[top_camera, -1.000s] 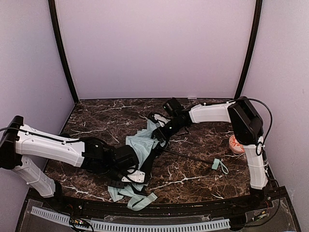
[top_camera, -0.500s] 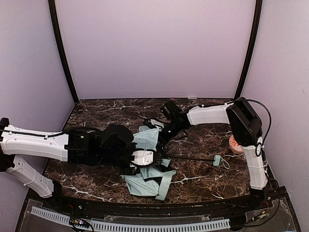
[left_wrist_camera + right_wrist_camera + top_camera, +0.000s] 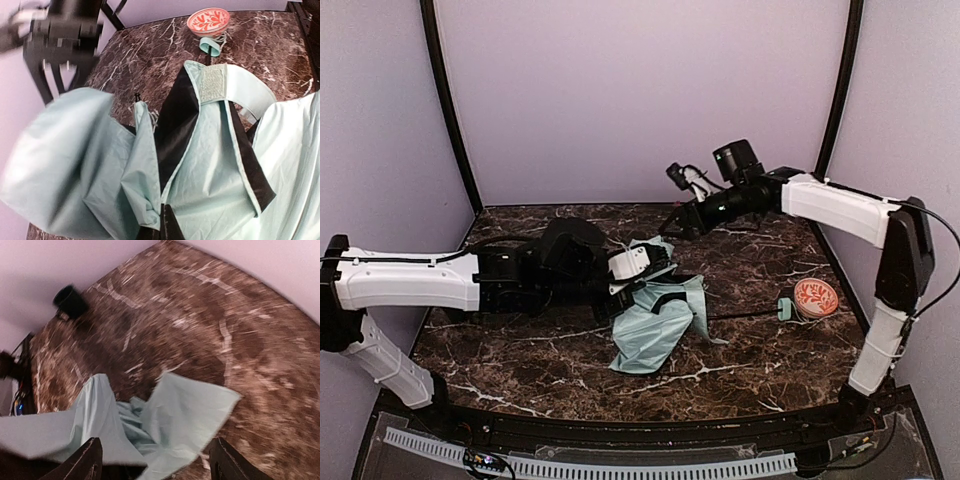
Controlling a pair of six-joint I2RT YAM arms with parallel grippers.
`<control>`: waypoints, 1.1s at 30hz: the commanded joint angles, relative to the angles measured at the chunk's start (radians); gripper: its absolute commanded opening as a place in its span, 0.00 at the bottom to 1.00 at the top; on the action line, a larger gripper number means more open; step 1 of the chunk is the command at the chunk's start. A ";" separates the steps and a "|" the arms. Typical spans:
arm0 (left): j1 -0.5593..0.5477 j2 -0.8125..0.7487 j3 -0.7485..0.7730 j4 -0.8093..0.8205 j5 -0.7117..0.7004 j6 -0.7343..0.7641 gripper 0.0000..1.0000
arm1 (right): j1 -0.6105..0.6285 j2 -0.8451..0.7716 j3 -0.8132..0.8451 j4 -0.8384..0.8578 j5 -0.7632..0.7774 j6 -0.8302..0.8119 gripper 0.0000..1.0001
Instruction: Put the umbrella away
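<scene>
The umbrella (image 3: 655, 325) lies half-collapsed mid-table, pale mint fabric with black lining. Its thin black shaft (image 3: 745, 316) runs right to the small mint handle (image 3: 786, 308). My left gripper (image 3: 654, 272) reaches in from the left and is shut on a fold at the canopy's upper edge. In the left wrist view the umbrella's fabric (image 3: 210, 165) fills the lower part of the frame and the fingertips show at the bottom centre. My right gripper (image 3: 677, 224) hangs raised behind the canopy, open and holding nothing. In the blurred right wrist view both fingertips (image 3: 87, 460) frame the fabric (image 3: 180, 410) lying below them.
A red-and-white patterned bowl (image 3: 815, 297) sits at the right, just beyond the handle; it also shows in the left wrist view as the bowl (image 3: 208, 21). Dark marble table (image 3: 520, 340), purple walls and two black corner poles enclose the space.
My left gripper closed on the fabric and dragged the umbrella right and away from the front edge. My right arm let go, lifted and swung back. The handle slid toward the bowl.
</scene>
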 commanded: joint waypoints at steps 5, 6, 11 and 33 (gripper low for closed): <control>0.023 -0.023 -0.061 0.109 -0.020 -0.091 0.00 | -0.035 -0.350 -0.264 0.014 0.263 0.067 0.83; 0.024 -0.018 -0.060 0.110 -0.020 -0.094 0.00 | -0.034 -0.394 -0.306 0.019 0.240 0.080 0.82; 0.034 -0.003 -0.071 0.125 -0.026 -0.092 0.00 | -0.020 -0.618 -0.567 0.098 0.056 0.152 0.75; 0.044 -0.051 -0.103 0.138 0.016 -0.117 0.00 | 0.135 -0.533 -0.970 0.848 -0.160 0.356 0.09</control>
